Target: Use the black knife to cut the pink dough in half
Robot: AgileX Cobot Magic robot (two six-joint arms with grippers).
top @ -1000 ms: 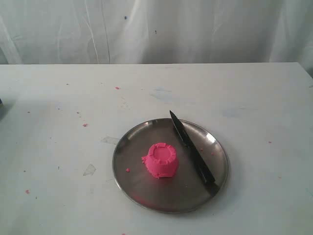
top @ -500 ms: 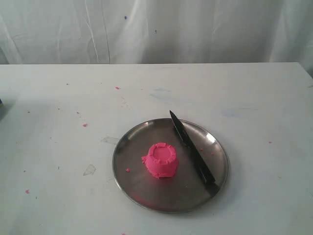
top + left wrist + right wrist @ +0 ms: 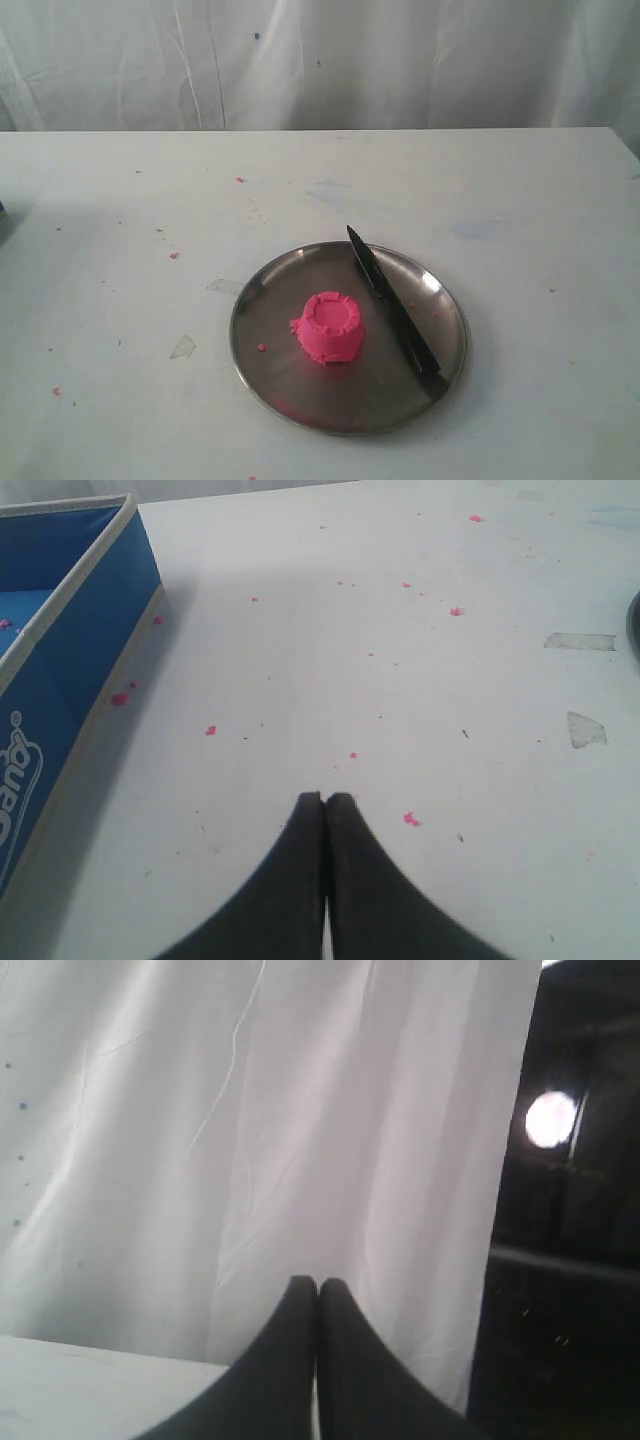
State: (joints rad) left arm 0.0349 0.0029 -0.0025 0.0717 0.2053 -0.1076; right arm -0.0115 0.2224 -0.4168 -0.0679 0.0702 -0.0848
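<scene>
Soft, even light fills the exterior view. The white counter [image 3: 120,300] looks slightly washed out and grainy, and the steel plate [image 3: 265,310] carries a brighter sheen on its right rim. Both the left claw [image 3: 324,798] and the right claw [image 3: 318,1282] are blurred dark shapes. A round light [image 3: 551,1119] glares against a black background in the right wrist view.

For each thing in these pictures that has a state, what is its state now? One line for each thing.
Round steel plate: flat on white table.
Bright pink cup-shaped dough lump: whole, uncut, upright on plate.
Long black knife: lying on plate, beside dough, not held.
Blue fabric box: open on top.
Left gripper: shut, empty.
Right gripper: shut, empty.
</scene>
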